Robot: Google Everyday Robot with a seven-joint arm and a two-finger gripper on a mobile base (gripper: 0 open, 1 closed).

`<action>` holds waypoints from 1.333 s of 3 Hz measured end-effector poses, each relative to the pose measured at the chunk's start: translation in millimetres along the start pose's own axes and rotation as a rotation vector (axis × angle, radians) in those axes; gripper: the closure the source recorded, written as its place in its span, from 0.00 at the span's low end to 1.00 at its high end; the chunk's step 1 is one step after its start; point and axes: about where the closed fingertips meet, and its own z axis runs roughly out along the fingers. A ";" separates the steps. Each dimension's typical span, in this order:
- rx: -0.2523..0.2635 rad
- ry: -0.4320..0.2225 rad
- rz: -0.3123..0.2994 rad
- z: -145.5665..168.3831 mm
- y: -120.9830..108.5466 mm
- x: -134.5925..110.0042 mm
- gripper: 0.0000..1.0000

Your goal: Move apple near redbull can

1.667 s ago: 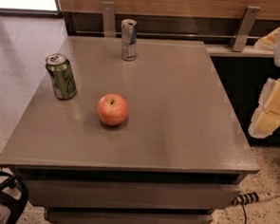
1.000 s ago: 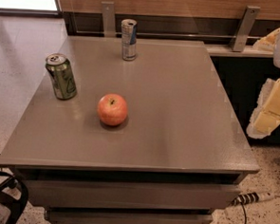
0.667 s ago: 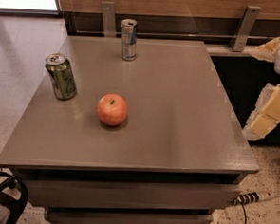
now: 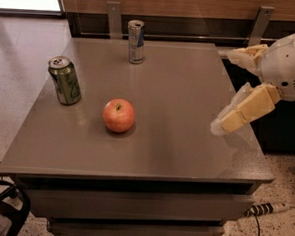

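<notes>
the gripper point(image 4: 224, 92) sits at the right edge of the frame, over the right-hand side of the grey table point(image 4: 186, 142). its two pale, tan-padded fingers point(image 4: 245, 110) point toward the left and stand well apart, one high near the table's far right corner and one lower, over the right edge. nothing is between them. the white body of the arm point(image 4: 291, 63) fills the upper right corner behind them.

the apple point(image 4: 118, 115) rests on the table left of centre in the frame, stem dimple up, with a small shadow under it. it is well apart from the gripper and touches nothing else.

the redbull can point(image 4: 136, 41) stands upright at the far edge of the table, in the upper middle of the frame, well apart from the apple. a green can point(image 4: 64, 80) stands upright near the table's left edge, in the upper left, closer to the apple than the redbull can is, but not touching it.

below the table top, drawer fronts point(image 4: 132, 204) run across the bottom of the frame. two metal brackets point(image 4: 113, 18) rise against the wooden wall behind the table. a cable point(image 4: 264, 210) lies on the speckled floor at the lower right, and a dark object point(image 4: 2, 206) shows in the lower left corner.
</notes>
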 end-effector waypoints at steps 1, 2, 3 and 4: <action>-0.029 -0.202 -0.013 28.1 11.6 -46.4 0.00; -0.041 -0.266 -0.018 31.3 17.5 -68.7 0.00; -0.041 -0.266 -0.018 31.3 17.5 -68.7 0.00; -0.042 -0.276 -0.029 51.7 14.4 -74.5 0.00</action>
